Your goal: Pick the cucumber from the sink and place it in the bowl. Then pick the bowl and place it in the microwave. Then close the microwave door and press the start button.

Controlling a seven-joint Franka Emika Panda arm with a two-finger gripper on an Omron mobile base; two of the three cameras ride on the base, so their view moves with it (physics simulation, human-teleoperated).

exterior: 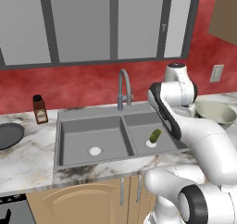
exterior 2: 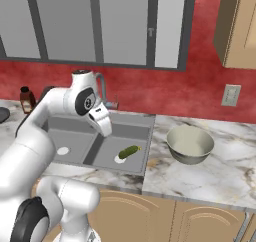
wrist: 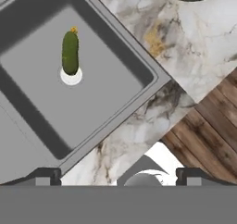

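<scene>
I see my gripper [wrist: 118, 174] open, empty, high over the sink's [exterior: 92, 158] front right corner. The cucumber [exterior 2: 128, 152] lies in the right basin, one end over its drain [wrist: 71, 76]. The bowl [exterior 2: 190, 144] sits on the worktop [exterior 2: 225, 176] right of the sink. The faucet [exterior: 123, 86] stands at the back edge.

the sink [exterior: 74, 140] looks like smooth matt grey metal, its faucet [exterior: 123, 86] the same grey with a dull sheen. the cucumber [exterior 2: 128, 152] in the sink has glossy green skin. around the sink the counter [exterior 2: 220, 178] is polished marble, white with grey and rusty veins. the bowl [exterior 2: 190, 144] on the counter right of the sink is glossy, cream inside. cabinet doors [exterior: 78, 204] below the sink look like smooth light wood, and the floor [wrist: 208, 135] is brown wood planks.
</scene>
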